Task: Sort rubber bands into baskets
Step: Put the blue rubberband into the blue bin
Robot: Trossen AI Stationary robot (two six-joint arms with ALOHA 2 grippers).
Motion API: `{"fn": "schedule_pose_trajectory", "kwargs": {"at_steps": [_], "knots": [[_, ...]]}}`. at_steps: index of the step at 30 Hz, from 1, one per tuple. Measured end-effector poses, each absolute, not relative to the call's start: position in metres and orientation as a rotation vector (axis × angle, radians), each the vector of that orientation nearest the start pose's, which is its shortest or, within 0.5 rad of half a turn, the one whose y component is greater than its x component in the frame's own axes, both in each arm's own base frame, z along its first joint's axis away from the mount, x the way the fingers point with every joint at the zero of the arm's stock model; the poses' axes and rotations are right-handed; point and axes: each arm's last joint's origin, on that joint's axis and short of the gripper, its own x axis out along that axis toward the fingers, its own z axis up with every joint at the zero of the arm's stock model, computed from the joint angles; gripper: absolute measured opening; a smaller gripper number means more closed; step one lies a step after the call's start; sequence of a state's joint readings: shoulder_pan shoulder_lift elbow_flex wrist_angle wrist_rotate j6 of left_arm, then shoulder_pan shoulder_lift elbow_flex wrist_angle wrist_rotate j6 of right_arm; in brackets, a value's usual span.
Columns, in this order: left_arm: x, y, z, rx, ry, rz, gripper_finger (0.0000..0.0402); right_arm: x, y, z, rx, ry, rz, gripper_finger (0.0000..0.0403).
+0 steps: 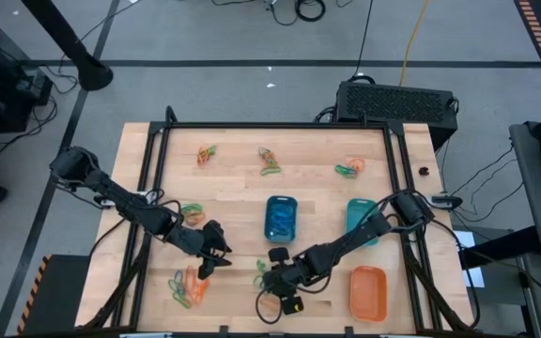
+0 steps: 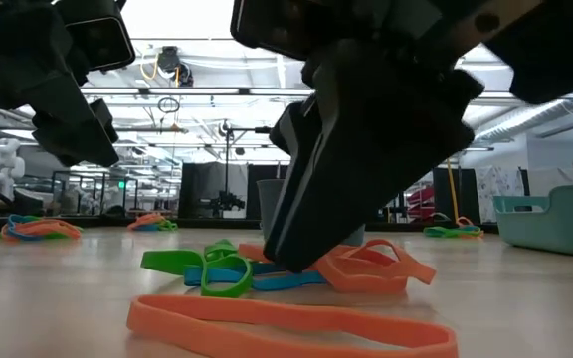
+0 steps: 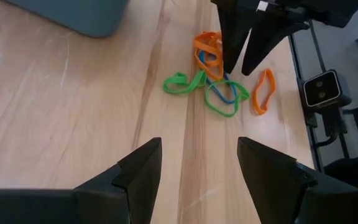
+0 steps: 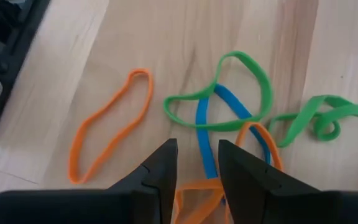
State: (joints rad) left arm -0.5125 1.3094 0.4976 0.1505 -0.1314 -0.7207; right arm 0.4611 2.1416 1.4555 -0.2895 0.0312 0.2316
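your right gripper (image 4: 197,163) hangs over the tangled rubber bands (image 3: 213,78) near the table's front edge, fingers narrowly apart astride a blue band (image 4: 205,140), nothing clamped yet. the bands look light, limp and stretchy; pinch one strand clear of the knot. left gripper (image 3: 197,162) waits beside, fingers wide. no writing readable.

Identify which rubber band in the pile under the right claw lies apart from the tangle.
The lone orange band: it lies flat by itself, touching nothing, while the green, blue and other orange bands overlap.
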Motion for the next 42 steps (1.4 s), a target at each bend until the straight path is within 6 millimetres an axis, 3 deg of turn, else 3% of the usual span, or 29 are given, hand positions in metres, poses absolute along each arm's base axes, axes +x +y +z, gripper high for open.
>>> {"fn": "schedule_pose_trajectory", "kwargs": {"at_steps": [14, 23, 28, 42], "knots": [[0.211, -0.115, 0.163, -0.506, 0.729, -0.109, 0.0217, 0.401, 0.193, 0.126, -0.009, 1.015, 0.263, 0.0105], [0.209, -0.117, 0.163, -0.502, 0.732, -0.12, 0.0217, 0.398, 0.2, 0.126, 0.019, 1.024, 0.285, 0.0011], [0.209, -0.117, 0.163, -0.502, 0.732, -0.12, 0.0217, 0.399, 0.203, 0.128, 0.128, 1.033, 0.35, 0.0005], [0.209, -0.117, 0.163, -0.502, 0.731, -0.12, 0.0217, 0.398, 0.198, 0.183, 0.216, 0.894, 0.404, 0.0]]}}
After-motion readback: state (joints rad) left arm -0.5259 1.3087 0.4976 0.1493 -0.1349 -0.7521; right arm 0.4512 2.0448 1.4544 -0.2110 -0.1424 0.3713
